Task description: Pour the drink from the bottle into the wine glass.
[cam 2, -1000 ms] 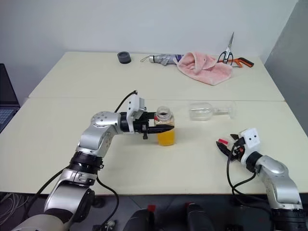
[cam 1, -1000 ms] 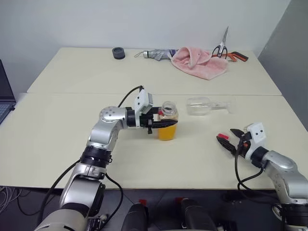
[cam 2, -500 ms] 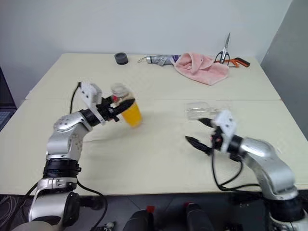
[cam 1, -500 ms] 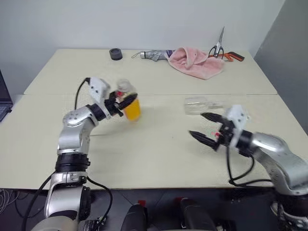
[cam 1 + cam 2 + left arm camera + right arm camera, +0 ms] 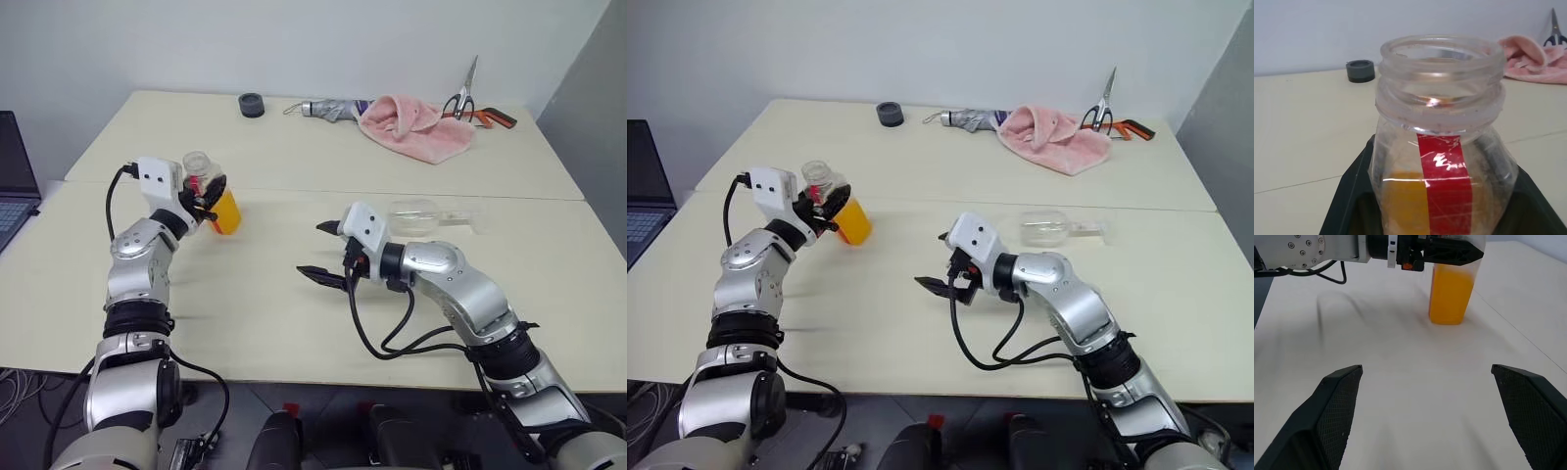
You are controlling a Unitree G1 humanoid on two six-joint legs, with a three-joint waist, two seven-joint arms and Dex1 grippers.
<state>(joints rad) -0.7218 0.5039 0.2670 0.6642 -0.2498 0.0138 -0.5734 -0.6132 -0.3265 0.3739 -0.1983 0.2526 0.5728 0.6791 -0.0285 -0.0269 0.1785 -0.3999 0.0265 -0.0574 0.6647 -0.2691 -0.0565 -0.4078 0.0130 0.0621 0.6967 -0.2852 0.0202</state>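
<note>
Bottle (image 5: pixel 210 192) of orange drink (image 5: pixel 224 211), uncapped and upright, sits clamped in the left pincer (image 5: pixel 204 202) above the counter's (image 5: pixel 245 294) left side. Right pincer (image 5: pixel 321 251) hangs mid-counter with fingers spread wide, empty. Just behind it, the wine glass (image 5: pixel 421 216) lies on its side.

Two pale cream tables (image 5: pixel 294 323) stand pushed together, with a thin line where they meet. On the near one a wine glass (image 5: pixel 423 214) lies on its side. On the far one sit a small black round thing (image 5: pixel 251 104), a folded grey umbrella (image 5: pixel 331 108), a pink towel (image 5: pixel 416 125) in a heap — and scissors (image 5: pixel 465 94), just beside a tool with an orange handle (image 5: pixel 497 117).
</note>
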